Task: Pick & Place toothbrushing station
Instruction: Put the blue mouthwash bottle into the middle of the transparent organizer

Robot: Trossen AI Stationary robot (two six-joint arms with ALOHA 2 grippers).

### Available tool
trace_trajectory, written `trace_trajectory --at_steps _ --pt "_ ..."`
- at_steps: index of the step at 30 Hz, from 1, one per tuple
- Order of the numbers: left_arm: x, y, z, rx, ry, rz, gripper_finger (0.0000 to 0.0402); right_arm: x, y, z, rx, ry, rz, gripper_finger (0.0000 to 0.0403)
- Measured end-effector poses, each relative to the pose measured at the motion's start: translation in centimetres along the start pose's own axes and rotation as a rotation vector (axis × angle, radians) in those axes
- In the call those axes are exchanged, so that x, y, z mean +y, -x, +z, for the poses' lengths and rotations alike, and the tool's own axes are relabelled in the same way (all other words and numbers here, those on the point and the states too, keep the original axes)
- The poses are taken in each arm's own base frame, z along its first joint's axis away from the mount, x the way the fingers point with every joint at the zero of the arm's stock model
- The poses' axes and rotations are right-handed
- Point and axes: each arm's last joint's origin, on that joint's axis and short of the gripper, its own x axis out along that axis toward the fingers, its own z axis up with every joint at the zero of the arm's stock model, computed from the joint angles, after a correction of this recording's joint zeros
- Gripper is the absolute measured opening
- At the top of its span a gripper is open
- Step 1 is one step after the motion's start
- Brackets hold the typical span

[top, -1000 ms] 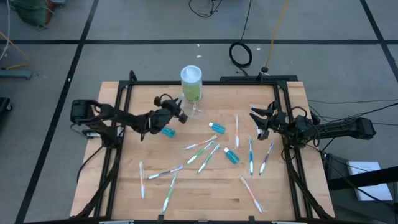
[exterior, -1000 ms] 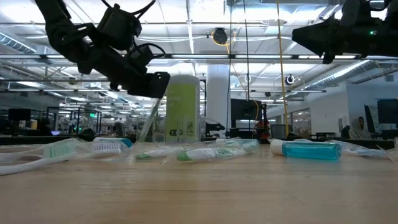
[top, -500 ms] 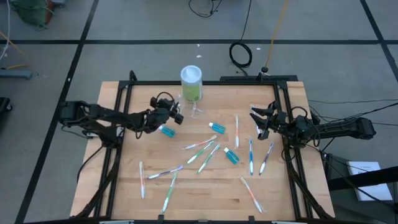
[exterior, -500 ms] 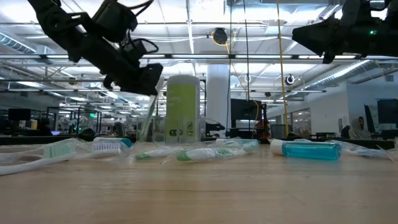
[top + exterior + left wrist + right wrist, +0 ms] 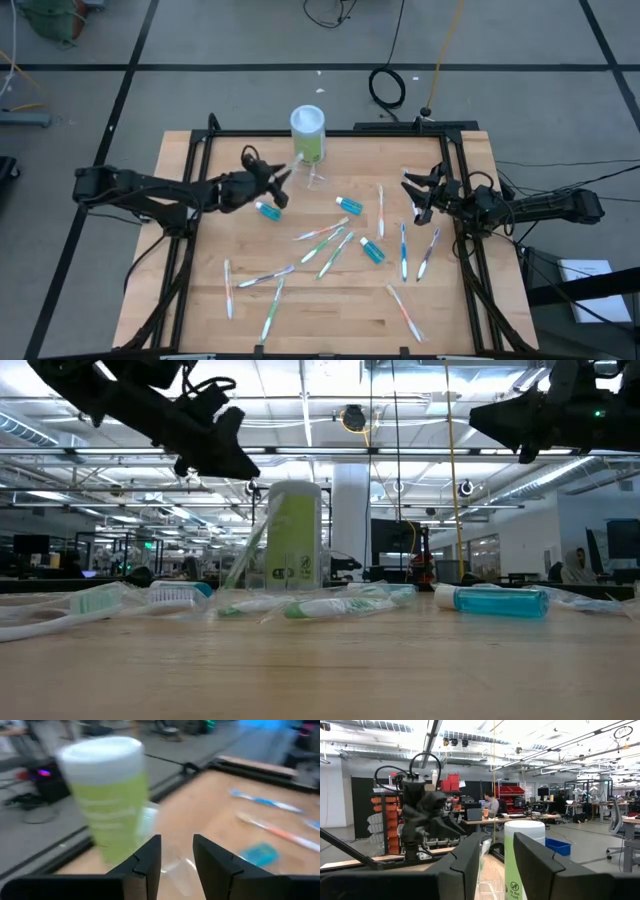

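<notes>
The toothbrushing station [image 5: 316, 180], a small see-through holder, stands on its base on the table just in front of the green canister with a white lid [image 5: 308, 135]. In the low view it shows faintly [image 5: 245, 555] to the canister's left. My left gripper [image 5: 281, 176] hovers above the table, left of the holder and apart from it, open and with nothing between its fingers [image 5: 176, 842]. It points at the canister [image 5: 107, 795]. My right gripper [image 5: 412, 193] waits raised at the table's right side, open and holding nothing [image 5: 495, 840].
Several toothbrushes [image 5: 322, 233] lie scattered over the middle and near half of the table. Three small blue bottles lie among them [image 5: 267, 210] [image 5: 349, 205] [image 5: 372, 250]. A black frame [image 5: 330, 131] runs round the table's edges.
My left gripper has risen, tipping up toward level. The holder stays standing where it was, in front of the canister.
</notes>
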Motion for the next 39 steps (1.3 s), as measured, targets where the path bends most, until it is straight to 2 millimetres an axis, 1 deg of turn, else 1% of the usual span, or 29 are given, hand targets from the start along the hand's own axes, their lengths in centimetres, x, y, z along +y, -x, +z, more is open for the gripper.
trace_trajectory --at_steps 8,14,16,18,22,26,30,33,36,39 --pt "-1.7 0.9 -2.0 0.203 -0.088 -0.298 0.012 0.1 -0.1 -0.3 0.022 -0.022 0.002 0.0116" --pt "-2.8 1.3 -2.8 0.251 -0.102 -0.364 0.012 0.4 -0.6 -1.4 0.109 -0.044 0.018 0.0116" --pt "-3.2 1.5 -3.0 0.26 -0.103 -0.401 0.012 0.7 -1.0 -1.9 0.166 -0.042 0.072 0.0116" --pt "-3.4 1.6 -3.0 0.26 -0.118 -0.439 0.012 1.3 -1.9 -1.7 0.188 -0.058 0.138 0.0116" --pt "-3.7 1.8 -3.0 0.256 -0.127 -0.457 0.012 2.2 -3.6 -2.3 0.286 -0.109 0.175 0.0116" --pt "-3.7 1.8 -3.0 0.254 -0.126 -0.454 0.012 3.3 -5.5 -3.9 0.449 -0.149 0.201 0.0116" --pt "-3.7 1.8 -3.1 0.268 -0.116 -0.451 0.012 4.7 -7.4 -5.4 0.617 -0.12 0.21 0.0116" --pt "-3.6 1.9 -3.3 0.293 -0.131 -0.445 0.012 5.6 -8.7 -6.2 0.693 -0.096 0.214 0.0116" --pt "-3.2 2.1 -4.1 0.371 -0.202 -0.427 0.012 6.0 -9.4 -7.1 0.742 -0.086 0.224 0.0116" --pt "-2.4 2.5 -5.4 0.492 -0.365 -0.386 0.012 6.1 -9.3 -8.1 0.786 -0.076 0.227 0.0116"
